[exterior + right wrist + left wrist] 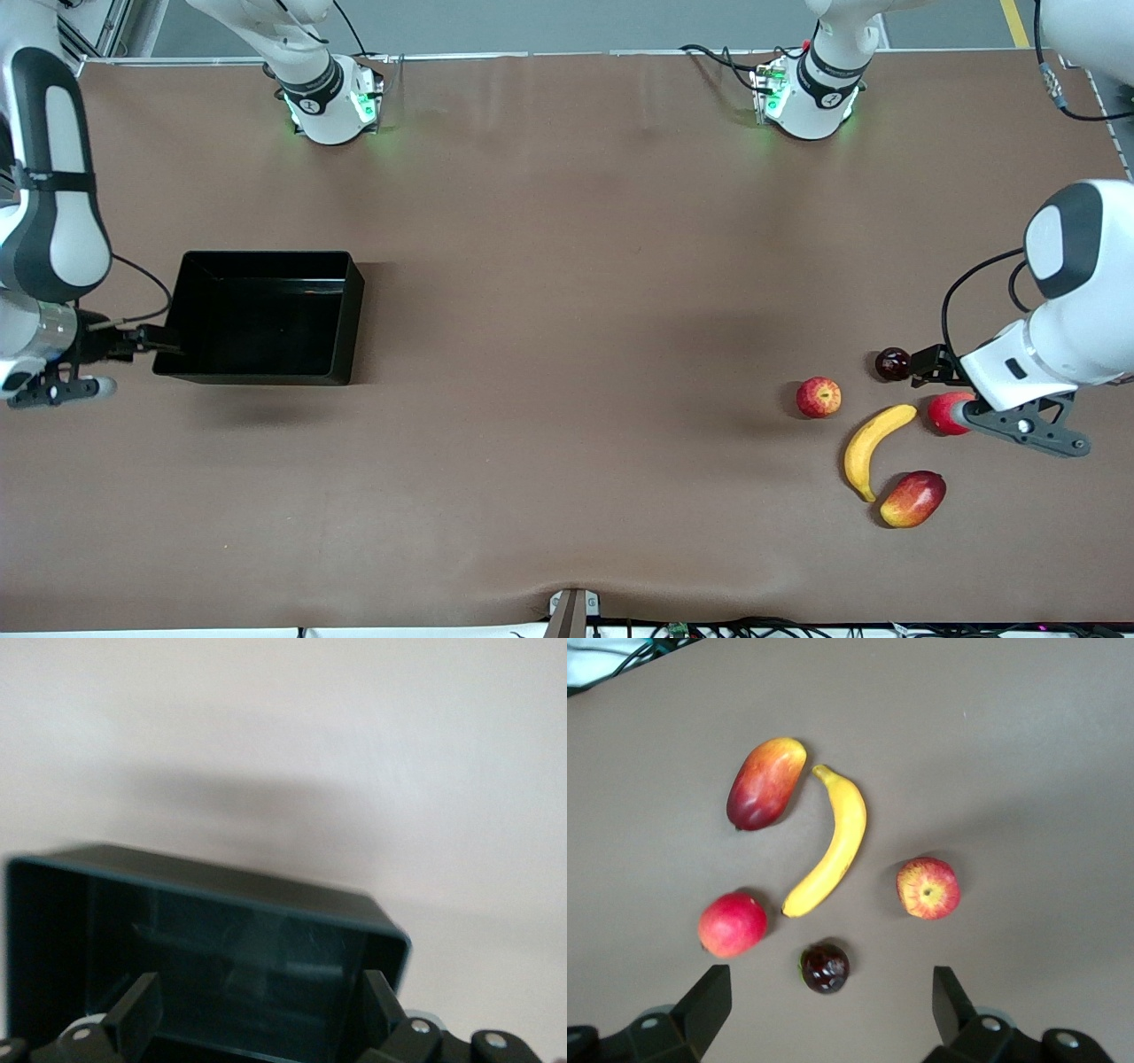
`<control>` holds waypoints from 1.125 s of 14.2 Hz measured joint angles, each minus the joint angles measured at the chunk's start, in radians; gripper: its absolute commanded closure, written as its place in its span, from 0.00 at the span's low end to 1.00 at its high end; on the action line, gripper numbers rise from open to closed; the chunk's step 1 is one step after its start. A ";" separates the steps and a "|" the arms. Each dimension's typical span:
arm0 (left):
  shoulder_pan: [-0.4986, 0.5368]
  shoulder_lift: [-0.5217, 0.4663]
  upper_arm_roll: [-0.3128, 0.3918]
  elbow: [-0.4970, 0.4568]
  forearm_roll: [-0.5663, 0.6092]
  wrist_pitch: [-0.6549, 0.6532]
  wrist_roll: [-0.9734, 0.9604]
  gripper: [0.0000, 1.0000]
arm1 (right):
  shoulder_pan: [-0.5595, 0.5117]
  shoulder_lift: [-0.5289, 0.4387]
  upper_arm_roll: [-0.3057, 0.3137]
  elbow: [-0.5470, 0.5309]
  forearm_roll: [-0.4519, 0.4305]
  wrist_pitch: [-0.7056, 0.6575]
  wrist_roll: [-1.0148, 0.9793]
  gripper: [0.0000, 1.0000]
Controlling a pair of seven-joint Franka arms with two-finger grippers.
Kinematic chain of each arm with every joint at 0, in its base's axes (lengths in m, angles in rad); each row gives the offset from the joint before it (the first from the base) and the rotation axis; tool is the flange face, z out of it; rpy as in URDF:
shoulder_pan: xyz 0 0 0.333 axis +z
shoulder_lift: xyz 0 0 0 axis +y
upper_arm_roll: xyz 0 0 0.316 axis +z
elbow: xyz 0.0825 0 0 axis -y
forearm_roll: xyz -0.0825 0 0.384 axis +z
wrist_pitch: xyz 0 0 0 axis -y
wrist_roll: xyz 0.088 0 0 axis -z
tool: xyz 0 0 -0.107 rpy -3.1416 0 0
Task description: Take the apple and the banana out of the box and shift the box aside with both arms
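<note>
The black tray (266, 315) stands at the right arm's end of the table and fills the lower left of the right wrist view (204, 930). My right gripper (149, 341) (257, 1010) is open well above the tray, its fingers spread along the tray's long side. The banana (873, 443) (833, 850) and the streaked apple (818, 397) (928, 889) lie at the left arm's end. My left gripper (943, 385) (828, 992) is open and empty, hovering just beside them, over a small dark red fruit (892, 363) (825, 967).
A plain red apple (946, 413) (732, 924) lies under the left hand, beside the banana's tip. A red-yellow mango (913, 498) (765, 782) lies nearer to the front camera than the banana. The brown table top (567, 354) stretches bare between tray and fruits.
</note>
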 measured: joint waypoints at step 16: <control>-0.058 -0.295 0.106 -0.023 -0.134 -0.278 -0.182 0.00 | 0.161 -0.284 -0.007 0.242 0.007 -0.574 0.408 0.00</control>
